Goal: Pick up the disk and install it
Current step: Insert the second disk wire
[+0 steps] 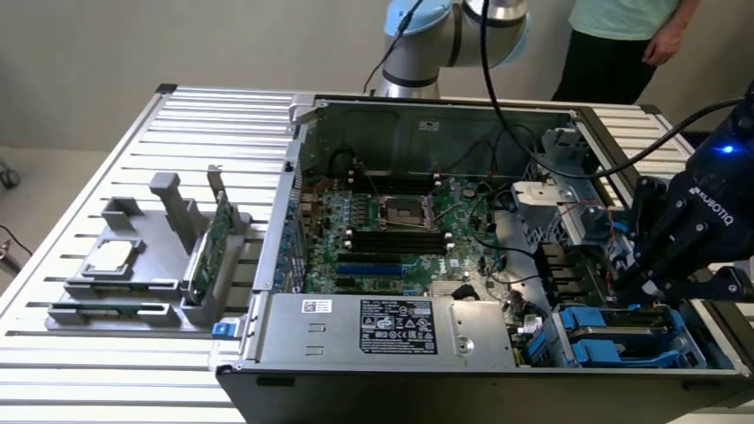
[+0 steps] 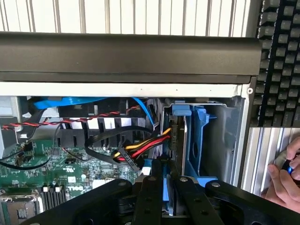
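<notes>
— Where is the disk seen?

— It is seen standing on its edge in the drive bay at the corner of the open computer case, framed by the blue carrier. In the exterior view this bay is at the lower right.

— And how is the gripper found?

— It is clenched on the disk; the upper edge is pinched between the two black fingers. A bundle of red, yellow and black cables is seen just beside the disk.

— Is something more noticed?

— A person's hand is seen near a keyboard, outside the case.
</notes>
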Robot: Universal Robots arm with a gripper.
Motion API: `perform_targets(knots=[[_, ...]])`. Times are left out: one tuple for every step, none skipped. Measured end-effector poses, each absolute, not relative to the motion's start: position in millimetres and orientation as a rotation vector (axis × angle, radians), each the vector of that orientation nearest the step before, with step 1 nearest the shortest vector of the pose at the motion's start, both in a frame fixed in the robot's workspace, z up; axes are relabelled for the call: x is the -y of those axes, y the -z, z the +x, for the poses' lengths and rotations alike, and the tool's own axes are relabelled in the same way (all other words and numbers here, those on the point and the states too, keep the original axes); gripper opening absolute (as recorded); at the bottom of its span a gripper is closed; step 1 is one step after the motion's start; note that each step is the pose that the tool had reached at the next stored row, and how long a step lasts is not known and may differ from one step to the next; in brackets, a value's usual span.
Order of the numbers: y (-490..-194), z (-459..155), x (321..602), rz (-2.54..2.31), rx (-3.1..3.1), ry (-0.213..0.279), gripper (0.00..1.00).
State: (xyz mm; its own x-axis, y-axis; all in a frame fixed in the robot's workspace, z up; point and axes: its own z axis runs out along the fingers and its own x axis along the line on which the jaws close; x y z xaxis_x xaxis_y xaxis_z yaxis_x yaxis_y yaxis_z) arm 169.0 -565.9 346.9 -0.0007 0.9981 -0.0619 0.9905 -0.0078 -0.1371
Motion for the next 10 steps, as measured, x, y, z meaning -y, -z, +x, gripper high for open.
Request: perform_targets(knots=[[-346.6, 169.0, 567.1, -2.182, 2.174, -0.217, 0.16], [-346.4, 169.1, 567.9, -2.181, 2.174, -0.216, 0.16], [-346.3, 169.1, 568.5, -2.181, 2.174, -0.216, 0.16], [-346.3, 169.1, 568.5, -2.181, 2.174, -0.216, 0.16], [-346.2, 169.0, 568.6, -2.181, 2.174, -0.216, 0.16], [-346.1, 169.1, 568.9, -2.180, 2.173, -0.214, 0.16], [-345.7, 169.4, 569.4, -2.178, 2.172, -0.211, 0.16], [-345.3, 169.9, 570.5, -2.175, 2.169, -0.206, 0.16], [-344.9, 170.7, 571.9, -2.171, 2.166, -0.201, 0.16], [-344.7, 171.7, 573.6, -2.166, 2.162, -0.196, 0.16]])
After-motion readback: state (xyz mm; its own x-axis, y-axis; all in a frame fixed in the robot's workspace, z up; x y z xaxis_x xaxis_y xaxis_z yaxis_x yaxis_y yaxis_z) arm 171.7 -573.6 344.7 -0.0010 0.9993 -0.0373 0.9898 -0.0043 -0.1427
